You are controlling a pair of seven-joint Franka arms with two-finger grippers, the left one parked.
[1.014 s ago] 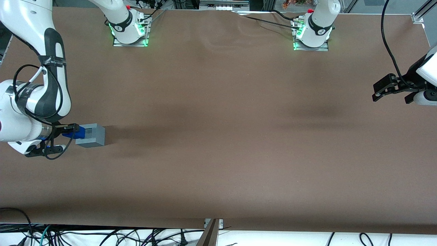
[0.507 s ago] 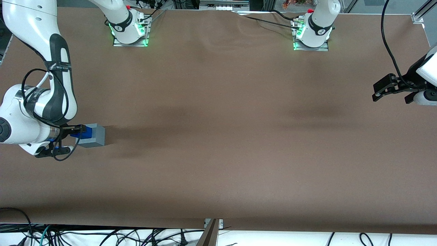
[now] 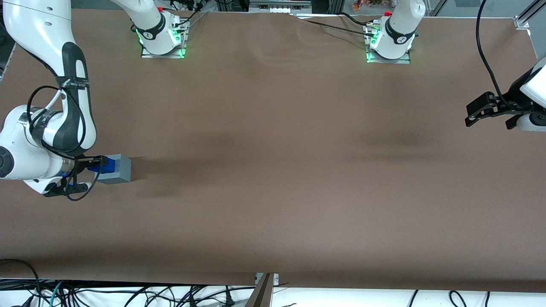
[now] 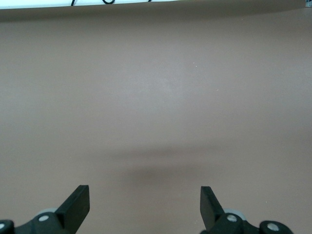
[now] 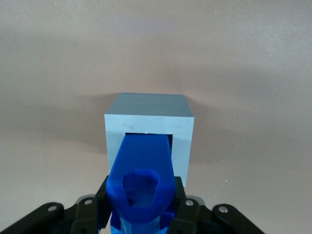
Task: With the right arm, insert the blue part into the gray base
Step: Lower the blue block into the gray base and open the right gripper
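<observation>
The gray base is a light-gray cube on the brown table, toward the working arm's end. My right gripper is above it, shut on the blue part, which reaches over the cube. In the right wrist view the blue part sits clamped between the black fingers of the gripper. Its leading end lies in the square opening of the gray base. How deep it goes is hidden by the part itself.
Two arm mounts with green lights stand on the table edge farthest from the front camera. Loose cables run along the edge nearest that camera. The left wrist view shows only bare brown table.
One second ago the blue part was just short of the cube. The arm then lowered it slightly at the socket. In the last half second little has moved.
</observation>
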